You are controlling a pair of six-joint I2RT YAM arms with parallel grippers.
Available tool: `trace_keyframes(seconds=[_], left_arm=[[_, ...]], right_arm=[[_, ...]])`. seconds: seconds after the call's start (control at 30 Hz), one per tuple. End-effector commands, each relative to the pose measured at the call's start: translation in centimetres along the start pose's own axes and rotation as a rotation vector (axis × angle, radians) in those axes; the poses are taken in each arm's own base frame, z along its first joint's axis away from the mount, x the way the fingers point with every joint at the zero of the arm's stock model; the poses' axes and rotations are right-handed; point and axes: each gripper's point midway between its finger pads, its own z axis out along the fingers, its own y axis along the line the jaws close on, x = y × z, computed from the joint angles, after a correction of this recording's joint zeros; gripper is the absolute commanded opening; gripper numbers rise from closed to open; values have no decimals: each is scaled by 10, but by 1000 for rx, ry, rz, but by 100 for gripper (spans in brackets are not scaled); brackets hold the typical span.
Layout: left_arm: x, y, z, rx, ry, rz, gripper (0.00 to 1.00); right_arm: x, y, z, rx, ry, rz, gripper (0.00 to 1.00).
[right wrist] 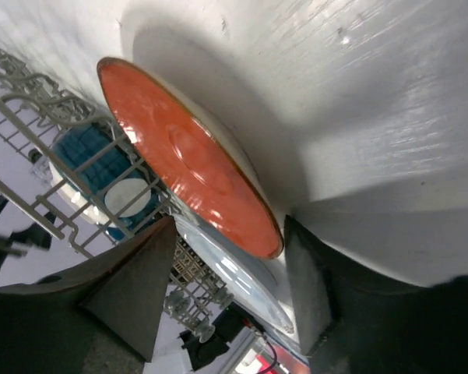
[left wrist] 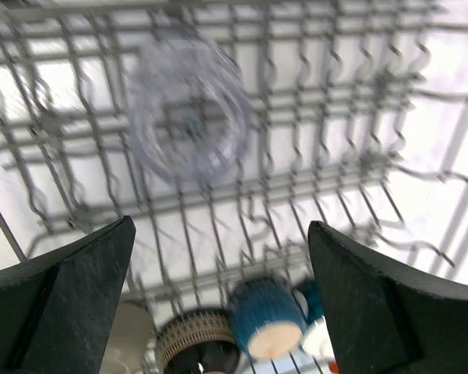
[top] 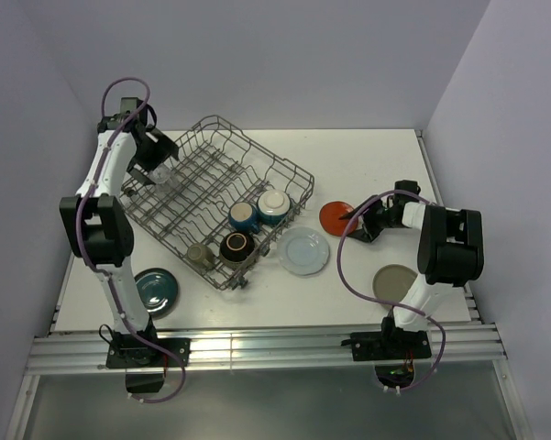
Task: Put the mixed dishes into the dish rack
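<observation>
Left gripper point(top: 159, 168) is released, jaws wide, held over the clear drinking glass point(left wrist: 188, 117) set in the large grey wire dish rack point(top: 257, 147). Right gripper point(top: 358, 223) is parted astride the round red-orange plate point(top: 335, 217) on the white table point(top: 376, 156); no clamp is seen. Rack-side path is crowded by the pale blue-white round plate point(top: 303, 250).

I am working in a robot lab cell. Plain lilac walls point(top: 303, 55) are boxing in the white table point(top: 367, 156), an aluminium rail point(top: 275, 348) running along its near edge.
</observation>
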Motion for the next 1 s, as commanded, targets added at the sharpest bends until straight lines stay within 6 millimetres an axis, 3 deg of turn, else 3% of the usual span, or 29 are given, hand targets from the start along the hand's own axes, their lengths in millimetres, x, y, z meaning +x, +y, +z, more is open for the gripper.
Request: trace_keyframes(seconds=[0.0, 0.07, 0.17, 0.27, 0.3, 0.4, 0.53, 0.63, 0.97], left_arm=[[17, -38, -48, 159, -33, 13, 99], [25, -46, -65, 194, -42, 31, 99], [45, -58, -82, 236, -26, 67, 99], [60, -68, -103, 290, -12, 100, 99], [67, -73, -109, 312, 0, 116, 99], [77, -80, -123, 346, -4, 157, 99], [83, -84, -134, 384, -2, 193, 99], [85, -85, -141, 404, -4, 210, 99], [85, -73, -149, 386, -39, 245, 99]], right_arm=[[-21, -17, 9, 71, -99, 2, 57], [-24, -17, 6, 86, -114, 8, 51], [-28, -13, 4, 91, -128, 9, 48], [-30, -12, 4, 99, -129, 10, 31], [-30, -11, 4, 99, -130, 4, 20], [-30, -15, 4, 112, -126, -11, 0], [-27, -12, 1, 94, -126, -33, 0], [-26, 3, -11, 48, -154, -70, 0], [-31, 71, -89, -2, -367, -340, 0]])
